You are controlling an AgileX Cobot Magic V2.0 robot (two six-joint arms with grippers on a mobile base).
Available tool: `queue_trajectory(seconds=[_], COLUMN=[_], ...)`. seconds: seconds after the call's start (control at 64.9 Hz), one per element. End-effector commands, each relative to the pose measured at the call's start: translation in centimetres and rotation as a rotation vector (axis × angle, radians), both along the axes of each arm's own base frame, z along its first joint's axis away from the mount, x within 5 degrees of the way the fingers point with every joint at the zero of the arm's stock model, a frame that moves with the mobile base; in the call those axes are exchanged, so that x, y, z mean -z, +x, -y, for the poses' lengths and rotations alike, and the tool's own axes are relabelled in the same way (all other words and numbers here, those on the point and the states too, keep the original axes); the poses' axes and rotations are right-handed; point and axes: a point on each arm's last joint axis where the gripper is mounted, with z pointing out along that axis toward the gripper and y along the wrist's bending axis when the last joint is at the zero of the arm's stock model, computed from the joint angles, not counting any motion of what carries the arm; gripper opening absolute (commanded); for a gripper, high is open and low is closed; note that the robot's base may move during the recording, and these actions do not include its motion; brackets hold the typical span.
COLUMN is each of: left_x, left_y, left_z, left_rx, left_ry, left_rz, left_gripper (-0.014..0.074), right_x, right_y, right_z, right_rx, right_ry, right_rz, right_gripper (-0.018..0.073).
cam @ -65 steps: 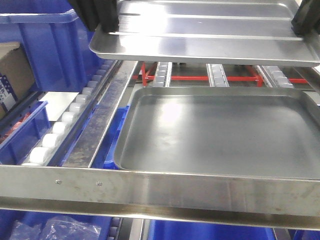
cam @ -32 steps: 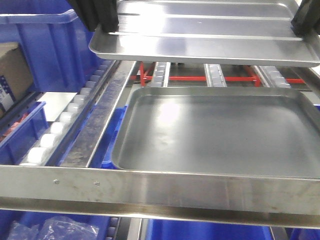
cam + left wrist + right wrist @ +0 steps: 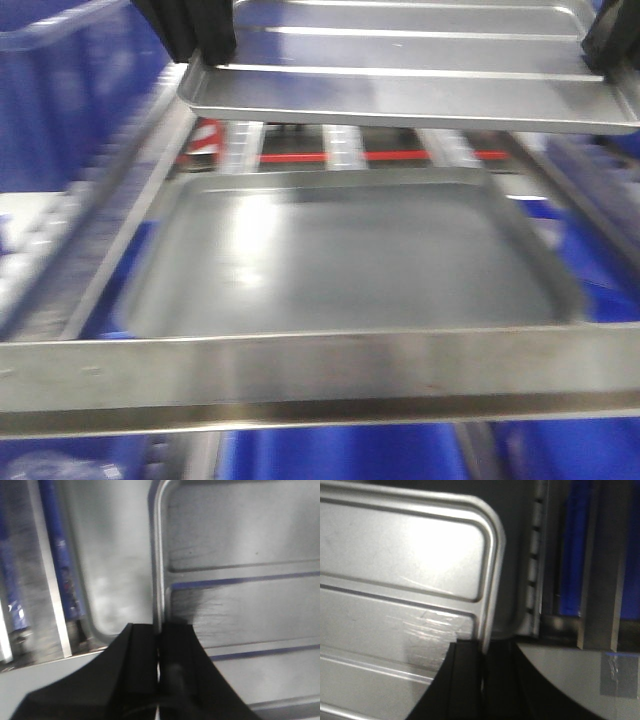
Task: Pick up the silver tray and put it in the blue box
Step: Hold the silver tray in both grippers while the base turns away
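The silver tray [image 3: 400, 70], shiny with raised ribs, hangs level at the top of the front view, held by both grippers. My left gripper [image 3: 205, 50] is shut on its left rim; in the left wrist view [image 3: 158, 630] the black jaws pinch the rim of the tray [image 3: 240, 580]. My right gripper [image 3: 605, 45] is shut on the right rim; in the right wrist view [image 3: 482, 647] the jaws clamp the tray's [image 3: 395, 555] edge. Blue plastic [image 3: 330, 460] shows below the rack and a blue crate wall [image 3: 60, 90] at left; which one is the blue box I cannot tell.
A larger dull grey tray [image 3: 350, 255] lies on the rack under the held tray. A steel rail [image 3: 300, 375] crosses the front. Roller tracks [image 3: 70, 240] run at left, red bars [image 3: 330, 157] behind. The front view is blurred.
The scene below has shifted left and blurred in the front view, so the base or camera is moving. The silver tray stays gripped at the top of the frame.
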Motion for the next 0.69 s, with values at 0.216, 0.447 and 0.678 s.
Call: queue_trajectory(seconds=[0.216, 0.447, 0.678], left_x=[-2.21, -2.21, -2.21], left_y=[-0.83, -0.83, -0.83], left_z=[-1.02, -1.02, -1.02], left_rx=[0.019, 0.019, 0.019], left_ry=[-0.005, -0.005, -0.005], left_rz=[0.065, 0.065, 0.065], left_gripper=[-0.0098, -0.0098, -0.0098], right_x=[-2.02, -2.02, -2.02], right_y=[0.09, 0.09, 0.09], right_z=[0.43, 0.43, 0.43], right_rx=[-0.005, -0.005, -0.005], right_ry=[-0.013, -0.013, -0.013], right_rz=[0.125, 0.125, 0.125], right_gripper=[0.0058, 0.0058, 0.0058])
